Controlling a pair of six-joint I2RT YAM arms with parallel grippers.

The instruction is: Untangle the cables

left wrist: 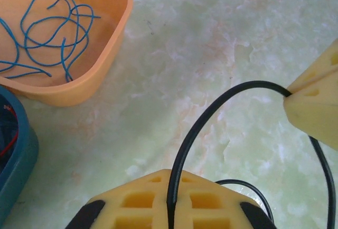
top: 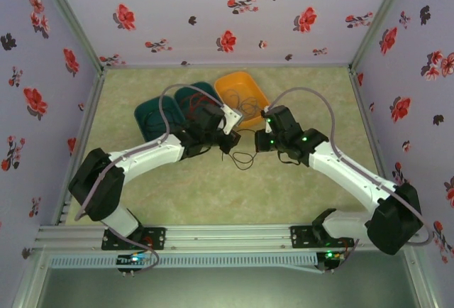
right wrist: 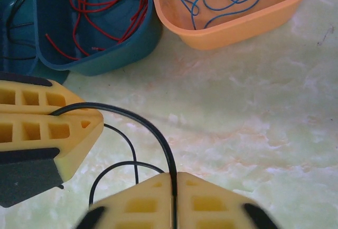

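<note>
Both pinched shut on the black cable (left wrist: 211, 114), left claw (left wrist: 170, 179) and right claw (right wrist: 174, 179) seem set to stretch it straight.

Black cable (right wrist: 169, 158) arcs across middle; trays (right wrist: 232, 31) crowd far side; table (right wrist: 264, 134) right open.

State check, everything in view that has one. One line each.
left gripper: shut on black cable
right gripper: shut on black cable
black cable: pinched at two spots, arching between the grippers
blue cables: loose, lying in orange tray
red cables: loose heap in teal tray
</note>
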